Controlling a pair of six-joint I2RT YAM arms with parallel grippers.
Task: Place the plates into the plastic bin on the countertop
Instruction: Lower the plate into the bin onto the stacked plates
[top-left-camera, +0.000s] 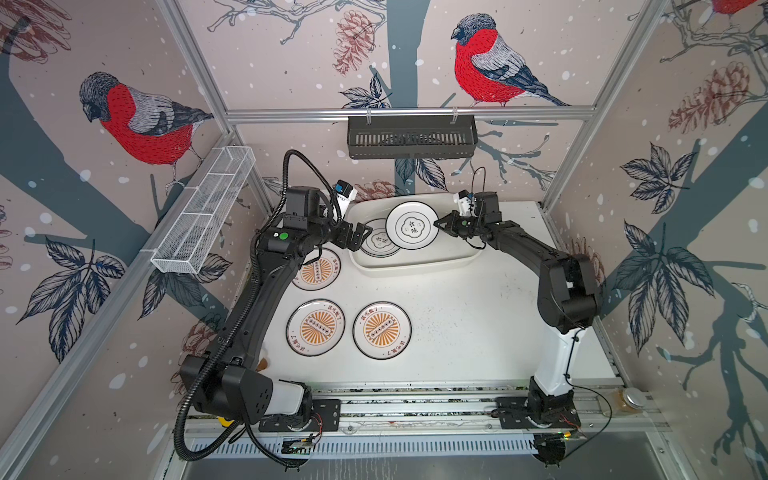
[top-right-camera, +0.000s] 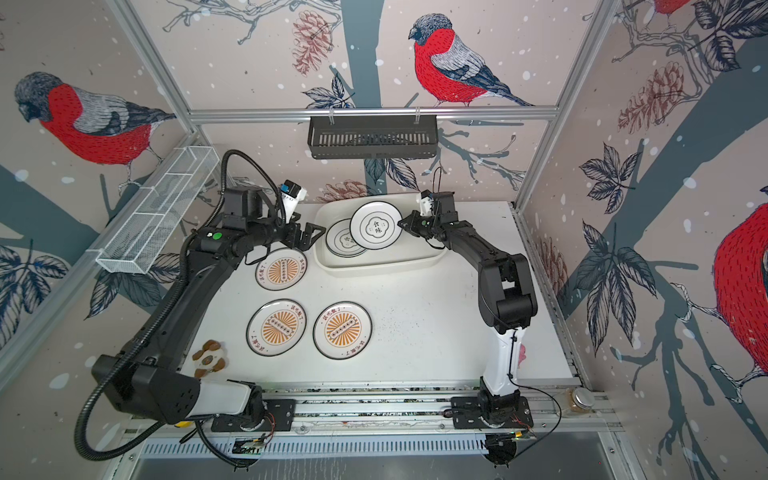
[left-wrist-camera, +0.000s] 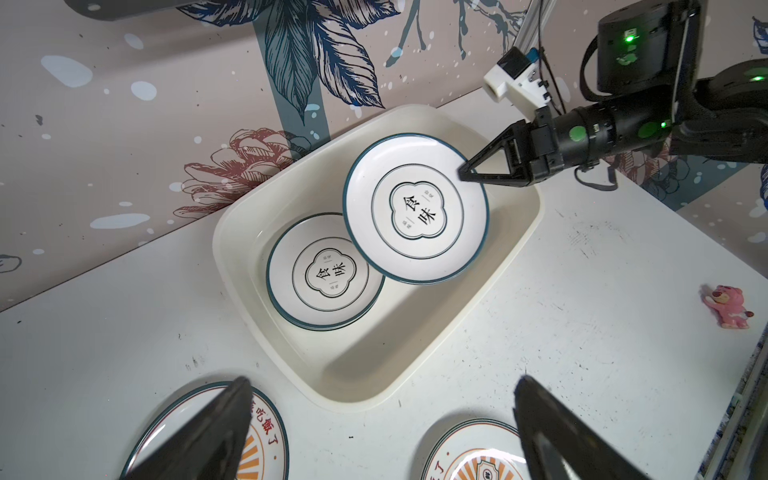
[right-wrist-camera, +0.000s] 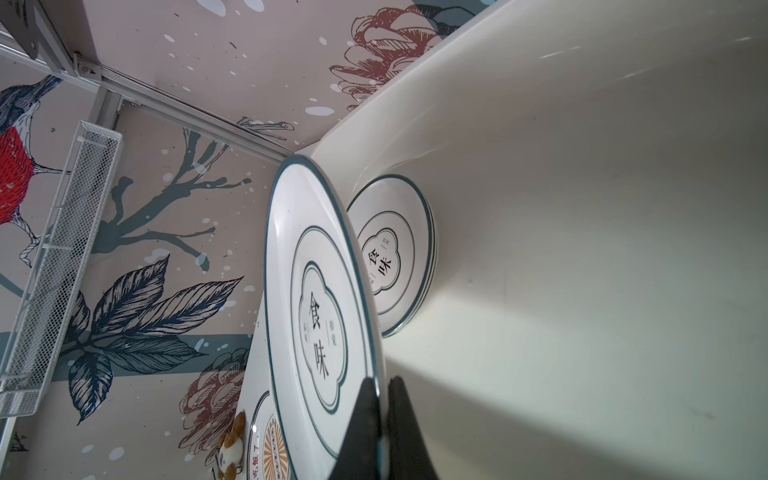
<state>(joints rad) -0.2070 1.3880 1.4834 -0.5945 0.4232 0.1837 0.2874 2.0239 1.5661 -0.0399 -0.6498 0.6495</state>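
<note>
The right claw (top-left-camera: 439, 224) is clenching the rim of a black-emblem plate (top-left-camera: 411, 225), its fingers (right-wrist-camera: 361, 419) pinching the edge from both faces. It is holding that plate roughly level above the plastic bin (top-left-camera: 415, 270), which is sitting against the middle of the table's far edge. The plate is hanging over the bin's middle, and its left part is overlapping a matching plate (top-left-camera: 376, 246) lying in the bin's left half. That lower plate seems to be resting on others, though I cannot count them.

The left claw (top-left-camera: 360, 237) is hanging wide open and empty just beside the bin's left end, above the nearest sunburst plate (top-left-camera: 316, 269). Two more sunburst plates (top-left-camera: 316, 327) (top-left-camera: 382, 329) are lying side by side on the table (top-left-camera: 465, 316), towards its near-left corner.

To my eye the step in hand is setting down the carried plate. The next move is probably calling for a choice. Either the arm shifts left and stacks it squarely on its twin, or it lowers it onto the bare floor at the bin's right. The grip should be let go only once the plate is resting. After that, three sunburst plates are waiting, likely for the open left claw.
</note>
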